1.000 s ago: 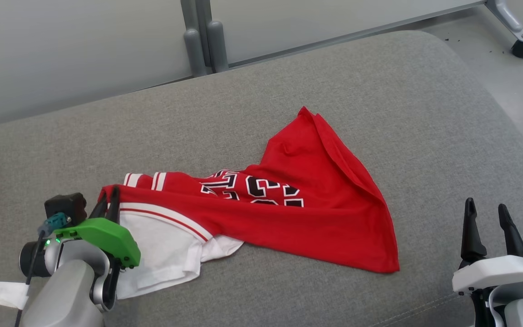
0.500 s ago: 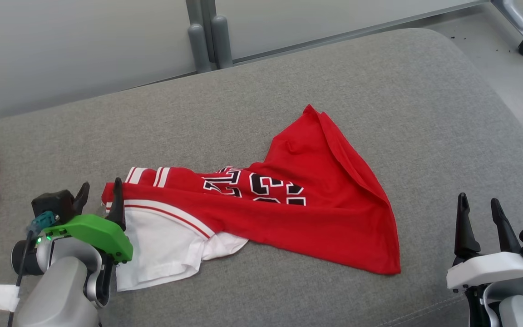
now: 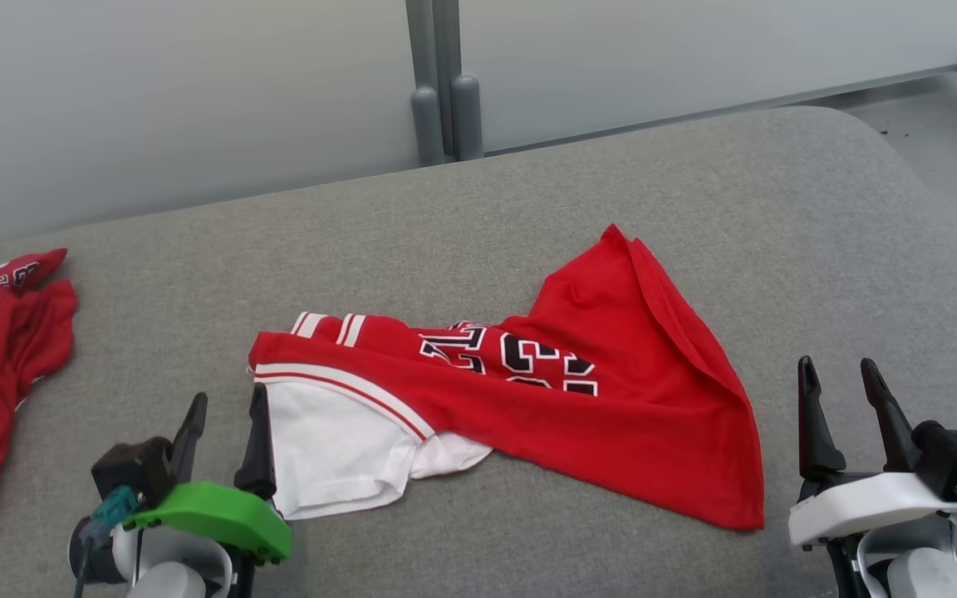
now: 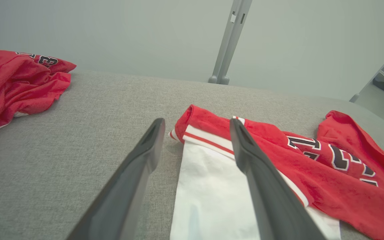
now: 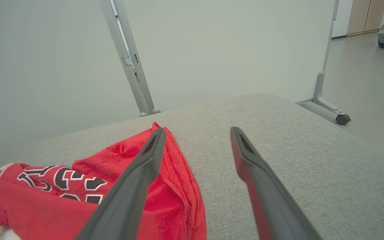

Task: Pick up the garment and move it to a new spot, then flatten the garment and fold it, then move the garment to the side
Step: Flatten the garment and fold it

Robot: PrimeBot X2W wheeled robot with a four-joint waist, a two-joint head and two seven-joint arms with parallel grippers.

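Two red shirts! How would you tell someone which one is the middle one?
Find the big grey cushion. The shirt lies in its middle. Unlike the crumpled red heap at the left edge, it is spread out, with a big white panel.

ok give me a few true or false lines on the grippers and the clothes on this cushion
1. The left gripper stands open, not clamped on the jersey. True.
2. The right gripper is shut on the jersey's red corner. False: it is open and apart from the jersey, off to its right.
3. The jersey is neatly folded. False: it lies rumpled and unevenly spread on the grey cushion.
4. Another red garment lies toward the cushion's left end. True.
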